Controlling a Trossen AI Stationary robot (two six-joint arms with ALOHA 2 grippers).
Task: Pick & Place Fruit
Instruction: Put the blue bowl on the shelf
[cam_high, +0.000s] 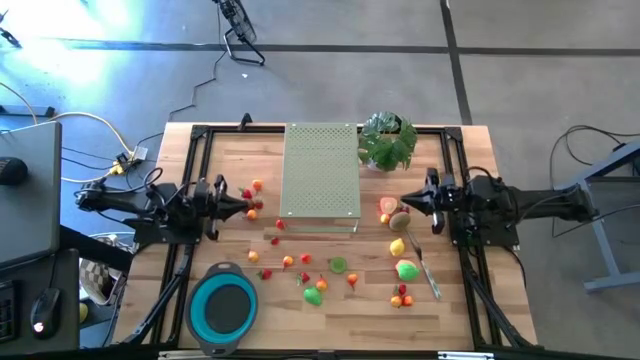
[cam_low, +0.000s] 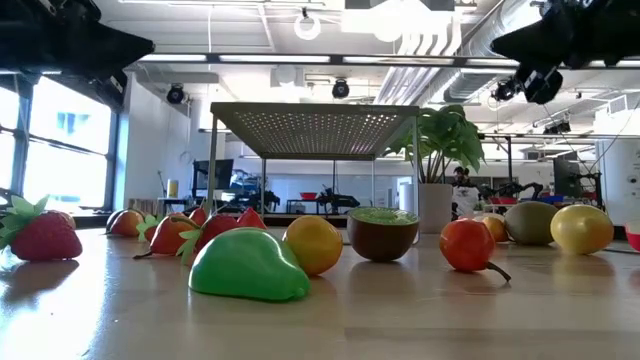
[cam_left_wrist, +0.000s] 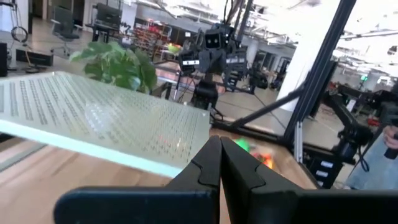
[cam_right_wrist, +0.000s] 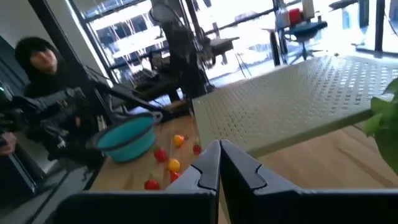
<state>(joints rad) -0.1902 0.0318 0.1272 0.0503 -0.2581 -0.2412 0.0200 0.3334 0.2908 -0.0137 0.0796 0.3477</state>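
Note:
Small toy fruits lie scattered on the wooden table: strawberries and an orange at the left, a green pear and a lemon at the right, a kiwi half near the middle. In the low view the pear, a strawberry and a tomato rest on the tabletop. My left gripper is shut and empty, held above the left fruits and pointing toward the table's right. My right gripper faces it, shut and empty, above the right fruits. Both pairs of fingertips meet.
A perforated pale-green platform on legs stands at the middle far side, between the two grippers. A potted plant is at the far right, a blue bowl at the near left, a slim knife near the pear. A person is beyond the table's near side.

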